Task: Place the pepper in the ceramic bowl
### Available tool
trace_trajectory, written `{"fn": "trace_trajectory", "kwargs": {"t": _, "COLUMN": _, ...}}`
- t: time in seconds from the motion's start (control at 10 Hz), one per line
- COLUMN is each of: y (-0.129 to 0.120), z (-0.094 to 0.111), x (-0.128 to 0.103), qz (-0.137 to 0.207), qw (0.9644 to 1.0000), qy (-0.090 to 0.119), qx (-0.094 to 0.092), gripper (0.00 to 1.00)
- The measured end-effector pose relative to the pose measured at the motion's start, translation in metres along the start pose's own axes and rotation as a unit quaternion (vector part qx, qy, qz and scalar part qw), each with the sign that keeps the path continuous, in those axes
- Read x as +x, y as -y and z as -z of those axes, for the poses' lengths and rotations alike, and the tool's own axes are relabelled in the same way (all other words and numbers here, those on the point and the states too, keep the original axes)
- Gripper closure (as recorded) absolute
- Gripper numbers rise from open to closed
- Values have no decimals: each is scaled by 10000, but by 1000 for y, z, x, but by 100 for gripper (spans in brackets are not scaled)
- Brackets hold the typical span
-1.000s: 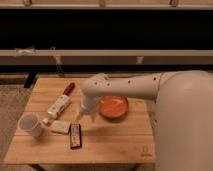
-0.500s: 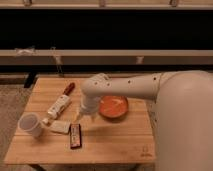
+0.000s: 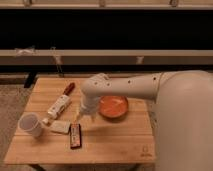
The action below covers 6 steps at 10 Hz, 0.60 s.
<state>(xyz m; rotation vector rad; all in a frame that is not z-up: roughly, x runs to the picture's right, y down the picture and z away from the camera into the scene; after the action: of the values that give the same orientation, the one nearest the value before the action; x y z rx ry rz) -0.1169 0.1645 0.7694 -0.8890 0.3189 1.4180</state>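
The pepper [image 3: 68, 89], small, slim and dark red, lies on the wooden table [image 3: 115, 140] near its far left edge. The ceramic bowl [image 3: 113, 106], shallow and orange-red, sits right of the table's centre. My gripper [image 3: 85, 116] hangs from the white arm just left of the bowl, pointing down over the table. It is open and holds nothing. It is to the right of the pepper and nearer the front, about a hand's width away.
A white tube [image 3: 57, 107] lies diagonally below the pepper. A white cup [image 3: 31, 125] stands at the left front. A small white packet [image 3: 60, 126] and a flat dark bar [image 3: 75, 136] lie in front of the gripper. A dark shelf runs behind the table.
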Motion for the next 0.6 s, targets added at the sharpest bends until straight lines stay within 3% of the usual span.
{"fn": "trace_trajectory", "kwargs": {"t": 0.2, "y": -9, "z": 11, "x": -19, "qz": 122, "qw": 9999, "qy": 65, "qx": 86, "gripper": 35}}
{"fn": "trace_trajectory", "kwargs": {"t": 0.6, "y": -42, "z": 40, "x": -100, "qz": 377, "qw": 9985, "qy": 392, "qx": 82, "gripper": 35}}
